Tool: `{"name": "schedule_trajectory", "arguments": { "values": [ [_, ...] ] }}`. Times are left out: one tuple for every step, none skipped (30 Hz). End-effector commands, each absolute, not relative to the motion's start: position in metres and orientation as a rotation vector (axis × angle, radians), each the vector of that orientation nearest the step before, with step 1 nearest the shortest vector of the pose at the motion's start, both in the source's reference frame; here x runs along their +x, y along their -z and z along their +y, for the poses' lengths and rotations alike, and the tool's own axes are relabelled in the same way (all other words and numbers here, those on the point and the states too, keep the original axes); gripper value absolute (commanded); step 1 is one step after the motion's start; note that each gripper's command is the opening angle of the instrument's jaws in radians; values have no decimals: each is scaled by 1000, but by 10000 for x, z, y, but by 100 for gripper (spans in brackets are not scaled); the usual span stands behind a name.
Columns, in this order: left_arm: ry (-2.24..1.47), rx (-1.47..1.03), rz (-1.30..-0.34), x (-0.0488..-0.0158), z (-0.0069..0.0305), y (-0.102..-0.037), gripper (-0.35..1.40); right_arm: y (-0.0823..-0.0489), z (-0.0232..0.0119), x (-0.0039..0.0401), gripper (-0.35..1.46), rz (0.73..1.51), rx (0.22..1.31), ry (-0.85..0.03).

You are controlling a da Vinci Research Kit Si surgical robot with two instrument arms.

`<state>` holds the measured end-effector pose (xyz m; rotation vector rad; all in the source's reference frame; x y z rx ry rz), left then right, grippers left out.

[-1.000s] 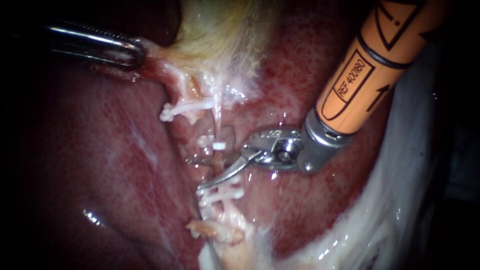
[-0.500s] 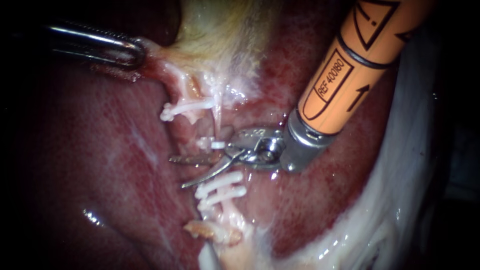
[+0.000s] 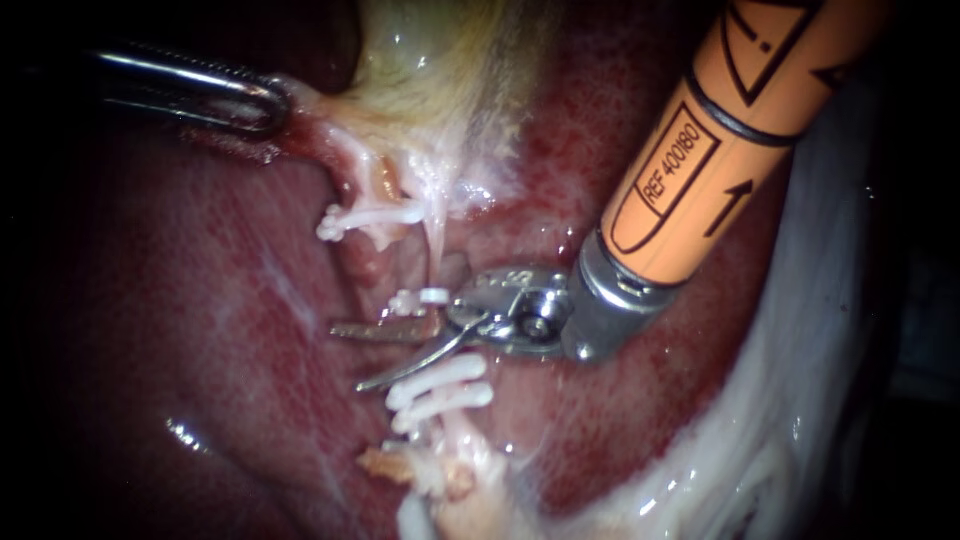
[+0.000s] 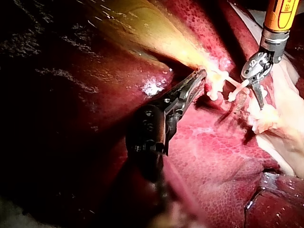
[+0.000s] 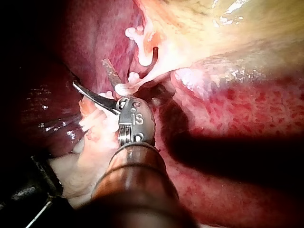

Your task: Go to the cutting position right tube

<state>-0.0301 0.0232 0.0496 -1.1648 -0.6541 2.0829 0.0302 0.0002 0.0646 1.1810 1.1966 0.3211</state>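
Between the single clip (image 3: 430, 295) and the paired clips (image 3: 440, 385), the right tube (image 3: 437, 250) appears to run through our right instrument (image 3: 350, 357), whose tool gapes wide and grips nothing. We should centre the blades clear of either clip. Our left instrument (image 3: 272, 105) clamps the gallbladder (image 3: 440, 70). Wet liver (image 3: 200, 320) lies close beneath, so room is tight.

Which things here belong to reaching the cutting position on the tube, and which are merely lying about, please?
In the job: right instrument, blades open; tube; lower clips beside the blades.
Lying about: liver; upper clip; left instrument, holding the gallbladder.
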Motion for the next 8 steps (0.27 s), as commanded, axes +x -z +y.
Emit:
{"name": "schedule_trajectory", "arguments": {
  "values": [
    [-2083,-1165,-655,-301,232,-496,-35,-646,2,302,128,1196,1181,-321],
    [-2083,-1165,-655,-301,232,-496,-35,-646,2,302,128,1196,1181,-321],
    [-2083,-1165,-655,-301,232,-496,-35,-646,2,302,128,1196,1181,-321],
    [-2083,-1165,-655,-301,232,-496,-35,-646,2,302,128,1196,1181,-321],
    [-2083,-1165,-655,-301,232,-496,-35,-646,2,302,128,1196,1181,-321],
    [-2083,-1165,-655,-301,232,-496,-35,-647,2,302,128,1196,1181,-321],
    [-2083,-1165,-655,-301,232,-495,-35,-647,1,302,128,1196,1180,-320],
    [-2083,-1165,-655,-301,232,-495,-35,-649,1,302,128,1199,1181,-320]
  ]
}}
